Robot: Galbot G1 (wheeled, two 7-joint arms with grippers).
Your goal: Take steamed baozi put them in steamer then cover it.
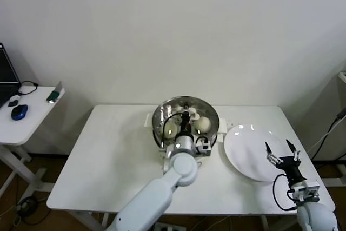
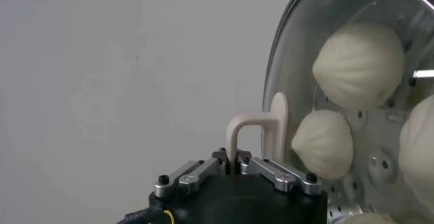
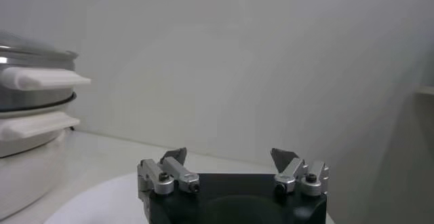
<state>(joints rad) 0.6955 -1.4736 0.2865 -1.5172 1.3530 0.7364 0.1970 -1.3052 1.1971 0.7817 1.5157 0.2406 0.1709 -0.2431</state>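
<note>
I had the left gripper [image 2: 236,166] clamped on the white bar handle of the round clear glass lid [image 1: 185,118], seated on the shiny steel steamer [image 1: 212,133] at the table's [image 1: 108,155] back edge over cream-white buns [image 2: 358,64], needing a straight release, right gripper [image 1: 281,152] spread above the white plate [image 1: 243,139]

- The steamer [image 1: 185,117] stands mid-table near the far edge; the lid [image 2: 298,62] closes its top, so the buns [image 2: 359,62] cannot be reached from above.
- The left gripper [image 1: 186,116], clamped on the lid handle [image 2: 261,134], and its arm running in from the near edge fill the space over the steamer and the middle of the table's near half.
- The plate [image 1: 254,152] lies just right of the steamer; the right gripper [image 1: 282,151], fingers spread, hangs over its near right part.
- The table [image 1: 108,155] left of the steamer is bare, open to a pass.
- A side desk [image 1: 32,117] with small items stands well apart on the left.
</note>
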